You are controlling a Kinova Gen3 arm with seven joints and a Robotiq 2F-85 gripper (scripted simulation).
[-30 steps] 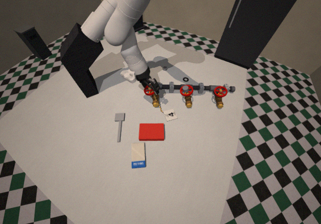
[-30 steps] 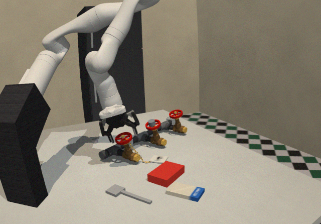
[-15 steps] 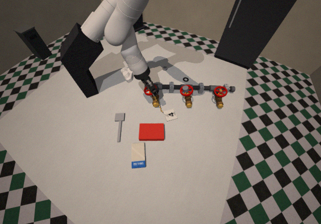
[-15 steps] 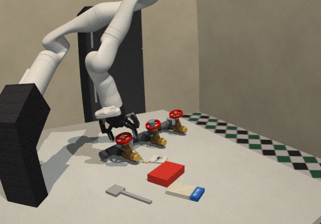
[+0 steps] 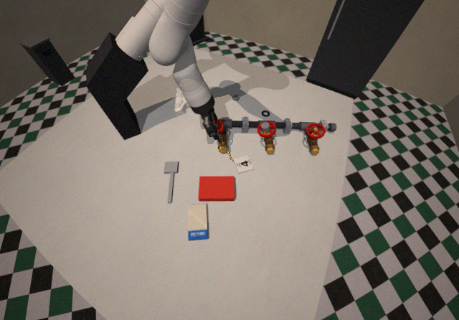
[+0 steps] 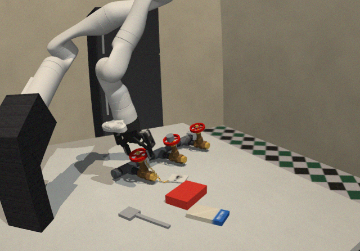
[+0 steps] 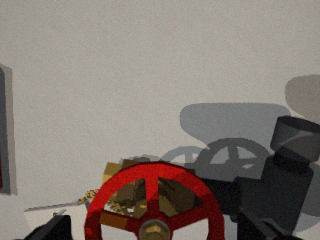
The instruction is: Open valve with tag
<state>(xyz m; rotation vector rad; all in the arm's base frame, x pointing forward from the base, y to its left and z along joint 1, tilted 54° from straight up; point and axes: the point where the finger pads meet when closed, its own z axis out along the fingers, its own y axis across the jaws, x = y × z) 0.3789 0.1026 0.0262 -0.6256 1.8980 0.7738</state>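
Three valves with red handwheels sit on a dark pipe [image 5: 255, 124]. The left valve [image 5: 219, 128] has a gold chain [image 5: 230, 156] leading to a white tag [image 5: 244, 163] marked 4. The middle valve [image 5: 267, 128] and the right valve [image 5: 314, 132] carry no tag. My gripper [image 5: 211, 128] is open, tilted, with its fingers on either side of the left handwheel [image 6: 139, 155]. In the wrist view that red wheel [image 7: 154, 202] fills the lower middle, with the brass body behind it. The tag also shows in the exterior view [image 6: 178, 178].
A red block [image 5: 216, 188], a blue and white box [image 5: 197, 222] and a grey T-shaped tool [image 5: 171, 179] lie in front of the pipe. A black box [image 5: 115, 87] stands at the left, a dark cabinet [image 5: 365, 31] at the back right. A small black ring [image 5: 265, 115] lies behind the pipe.
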